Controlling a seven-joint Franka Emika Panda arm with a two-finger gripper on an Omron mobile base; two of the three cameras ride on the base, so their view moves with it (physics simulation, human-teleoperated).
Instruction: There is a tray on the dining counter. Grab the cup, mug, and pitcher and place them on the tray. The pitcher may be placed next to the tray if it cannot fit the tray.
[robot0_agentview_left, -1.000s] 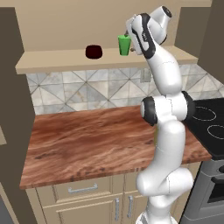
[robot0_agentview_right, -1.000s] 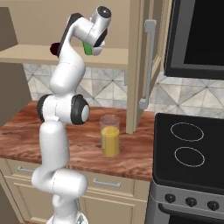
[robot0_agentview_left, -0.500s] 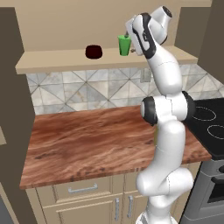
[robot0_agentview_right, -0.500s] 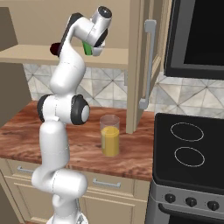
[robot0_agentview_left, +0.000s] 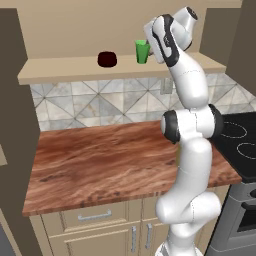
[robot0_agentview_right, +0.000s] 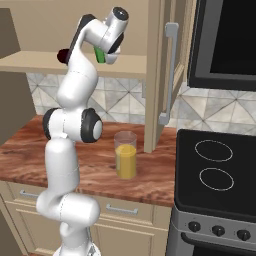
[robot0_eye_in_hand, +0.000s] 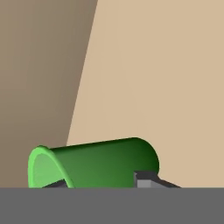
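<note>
The green cup (robot0_agentview_left: 142, 51) stands on a high beige shelf (robot0_agentview_left: 75, 70), with the dark maroon mug (robot0_agentview_left: 107, 59) a little to its left. My gripper (robot0_agentview_left: 148, 49) reaches up to the cup from the right. In the hand view the cup (robot0_eye_in_hand: 100, 164) lies between the two fingertips (robot0_eye_in_hand: 146, 180), which press on its sides, so the gripper (robot0_eye_in_hand: 103, 183) is shut on it. From the right base, the cup (robot0_agentview_right: 101, 55) peeks out behind the hand and the mug (robot0_agentview_right: 63, 55) behind the arm. The glass pitcher (robot0_agentview_right: 125, 155) of orange liquid stands on the wood counter below. The tray and the dining counter are out of view.
A wood counter (robot0_agentview_left: 100, 160) over beige cabinets runs under the shelf. A black stove (robot0_agentview_right: 215, 165) sits to the right, with a dark microwave (robot0_agentview_right: 225, 40) above it. A tall cabinet door (robot0_agentview_right: 167, 75) stands open just right of the shelf.
The jaws have come together around the green cup. The arm, the mug and the pitcher stay where they were.
</note>
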